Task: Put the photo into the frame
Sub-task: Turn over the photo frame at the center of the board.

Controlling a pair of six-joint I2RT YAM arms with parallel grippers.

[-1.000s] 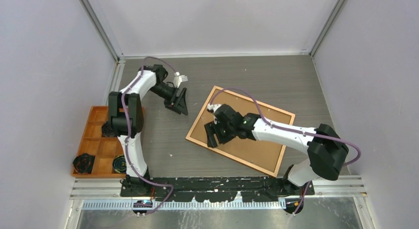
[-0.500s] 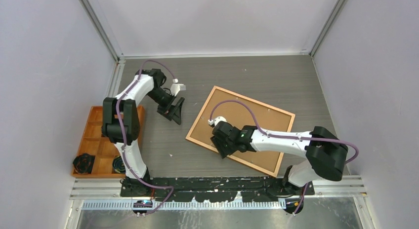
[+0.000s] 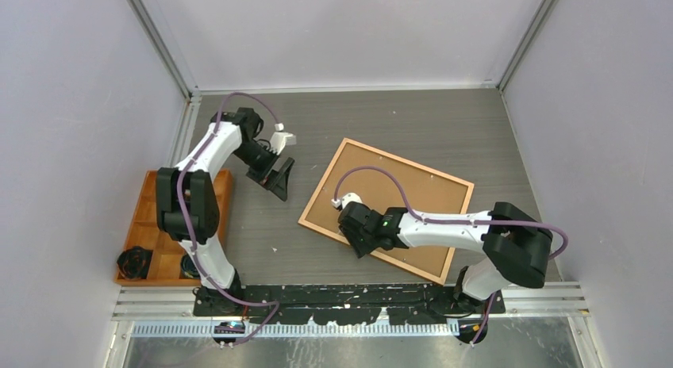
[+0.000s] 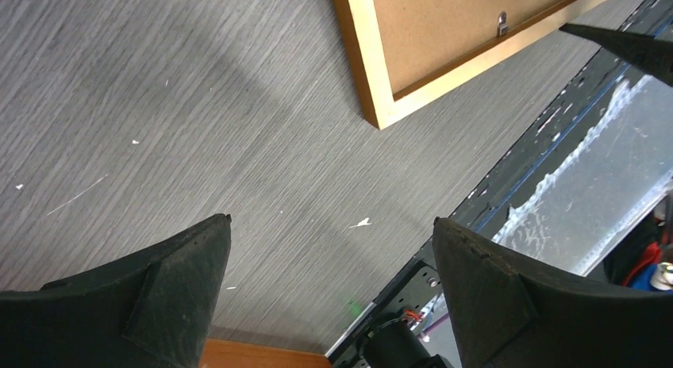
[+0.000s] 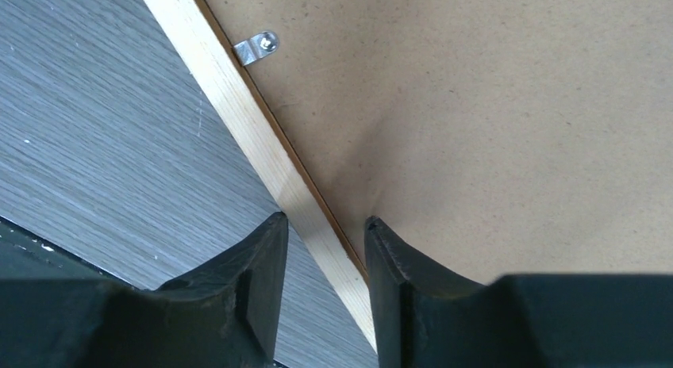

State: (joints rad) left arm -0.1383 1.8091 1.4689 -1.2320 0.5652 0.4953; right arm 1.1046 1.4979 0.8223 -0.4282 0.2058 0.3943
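Note:
The frame (image 3: 436,197) lies back-up on the grey table, its brown fibreboard back facing me. It also shows in the left wrist view (image 4: 444,35) and the right wrist view (image 5: 516,106). The photo is out of view. My right gripper (image 3: 357,239) is at the frame's near-left rail. In the right wrist view the gripper (image 5: 323,221) is closing round the pale rail, one finger on the table side and one on the board side. My left gripper (image 3: 278,182) hovers wide open and empty over the bare table left of the frame, as its own view also shows (image 4: 332,225).
An orange compartment tray (image 3: 155,185) stands at the left edge with black items (image 3: 133,261) in its near cells. A metal clip (image 5: 255,48) sits on the frame's rail. The black base rail (image 3: 357,293) runs along the near edge.
My right gripper has moved toward the near edge of the frame and partly closed round its rail. My left gripper has drawn back slightly to the left. The frame has not moved.

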